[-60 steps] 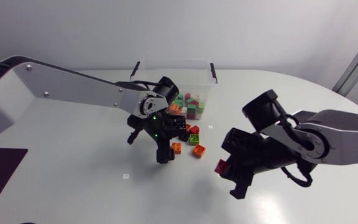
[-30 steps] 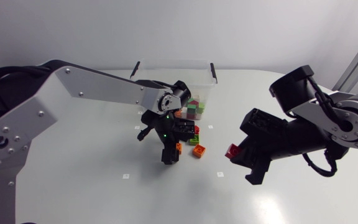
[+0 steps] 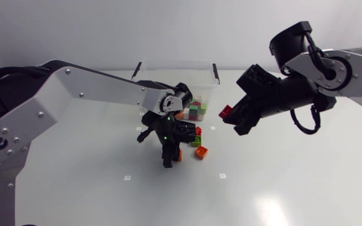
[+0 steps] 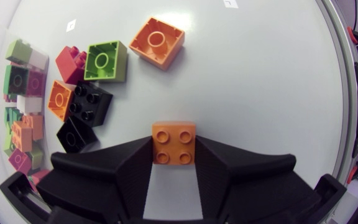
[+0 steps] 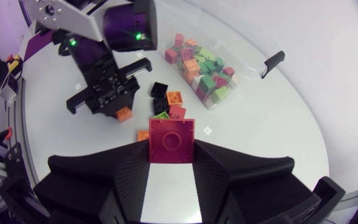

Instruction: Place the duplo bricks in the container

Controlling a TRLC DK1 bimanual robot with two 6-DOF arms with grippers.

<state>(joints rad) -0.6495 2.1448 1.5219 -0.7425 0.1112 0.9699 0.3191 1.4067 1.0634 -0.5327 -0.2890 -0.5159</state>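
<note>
1. Surroundings. On the table (image 3: 74, 188), loose bricks lie in a cluster just in front of the container (image 3: 175, 61). The left wrist view shows a loose orange brick (image 4: 157, 41) set slightly apart. A green brick (image 4: 105, 60), a crimson brick (image 4: 71, 62), a small orange brick (image 4: 61, 99) and 2 black bricks (image 4: 87, 102) are packed close together. The left arm (image 3: 99, 94) crosses in front of the container, and its wrist covers part of the front wall. In the right wrist view the cluster lies between the right gripper (image 5: 172, 148) and the container.

2. Left gripper (image 4: 174, 150). The fingers are closed to the width of 1 orange brick (image 4: 174, 140) and press its 2 opposite sides. Its 4 studs face the wrist camera. The footprint is square, so it has no long axis. The gripper points down at the table beside the cluster, on the side away from the container. You cannot tell whether the brick touches the table.

3. Right gripper. The fingers clamp 1 red brick (image 5: 172, 138) from 2 sides. A square face with 1 ring faces the wrist camera. The gripper is held high above the table, near the container's right end.

4. Container. It is clear, with a black handle (image 5: 272, 62) at each end. Its long axis runs left to right in the head view. Green, red, orange and white bricks are spread along its length.
</note>
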